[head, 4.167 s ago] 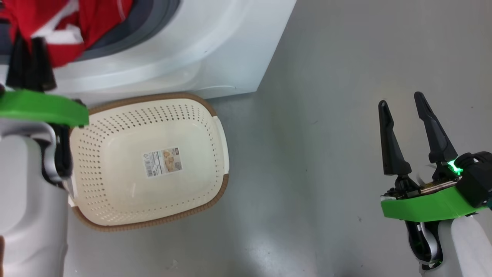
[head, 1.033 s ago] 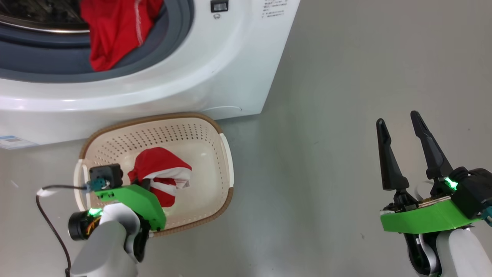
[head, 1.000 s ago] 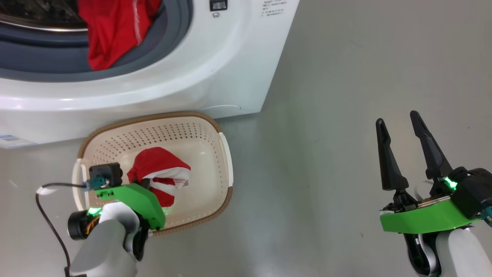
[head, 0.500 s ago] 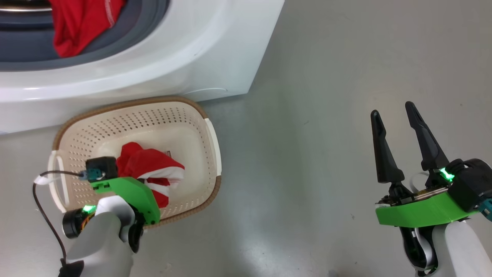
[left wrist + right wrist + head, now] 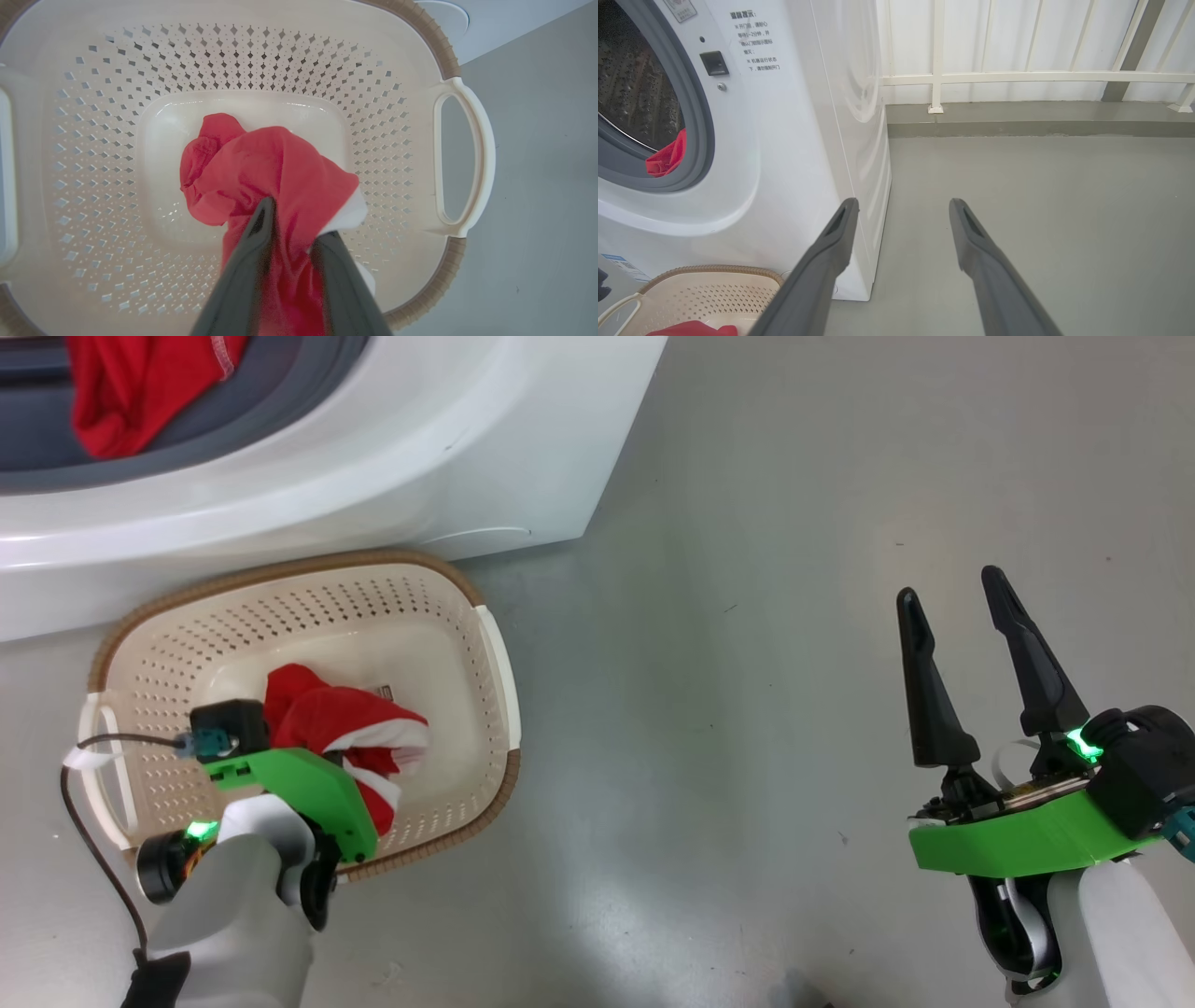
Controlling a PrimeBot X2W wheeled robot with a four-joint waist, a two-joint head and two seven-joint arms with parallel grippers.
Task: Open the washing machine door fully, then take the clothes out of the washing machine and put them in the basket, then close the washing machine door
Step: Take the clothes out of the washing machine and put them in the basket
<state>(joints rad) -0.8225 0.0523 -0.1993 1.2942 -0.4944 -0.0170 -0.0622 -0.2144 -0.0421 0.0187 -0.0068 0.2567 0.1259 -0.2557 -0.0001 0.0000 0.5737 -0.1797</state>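
Floor point(image 5: 747, 616) of glossy grey is bounded at its far edge by a kerb point(image 5: 1017, 122) and a white railing point(image 5: 1017, 77); the washing machine point(image 5: 373, 457) is stood on it, the basket point(image 5: 280, 607) just before it. Clothes point(image 5: 327, 719) are bunched mid-basket between the fingers of the left gripper point(image 5: 297, 219), though pinched or released cannot be told; the fingers of the right gripper point(image 5: 948, 582) are spread wide, empty.
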